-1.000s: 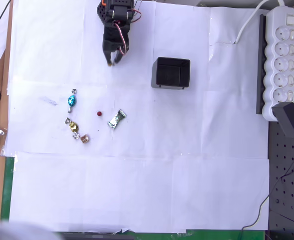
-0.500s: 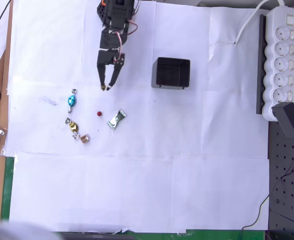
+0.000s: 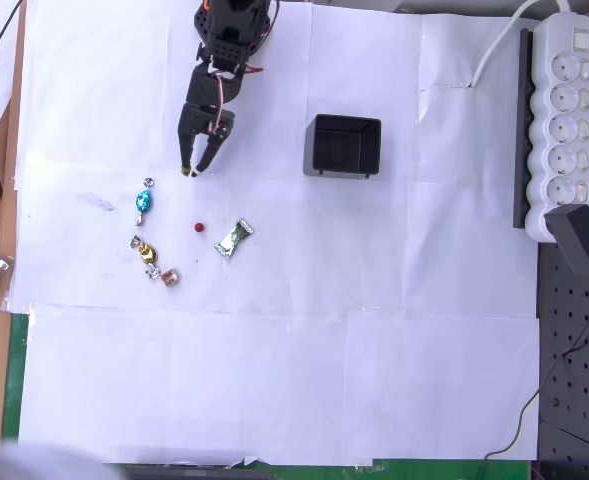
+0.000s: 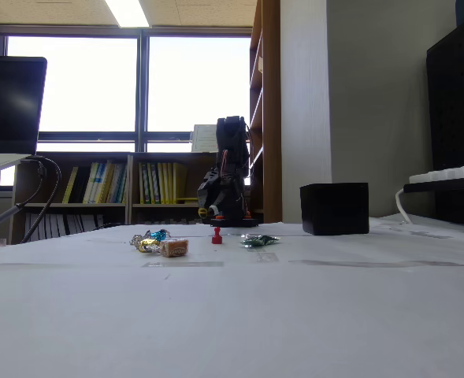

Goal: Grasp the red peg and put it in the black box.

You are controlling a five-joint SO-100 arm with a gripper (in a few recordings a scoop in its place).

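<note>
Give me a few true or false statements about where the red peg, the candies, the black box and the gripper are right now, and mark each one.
1. The red peg lies on the paper between the blue candy and the green candy. True.
2. The gripper holds the red peg. False: it is apart from the peg, holding nothing.
3. The black box has a candy inside. False: it looks empty.
4. In the overhead view, the box lies right of the gripper. True.

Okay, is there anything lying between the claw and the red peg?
No. In the overhead view, only bare white paper lies between the claw and the red peg; the blue candy and green candy sit off to either side.
</note>
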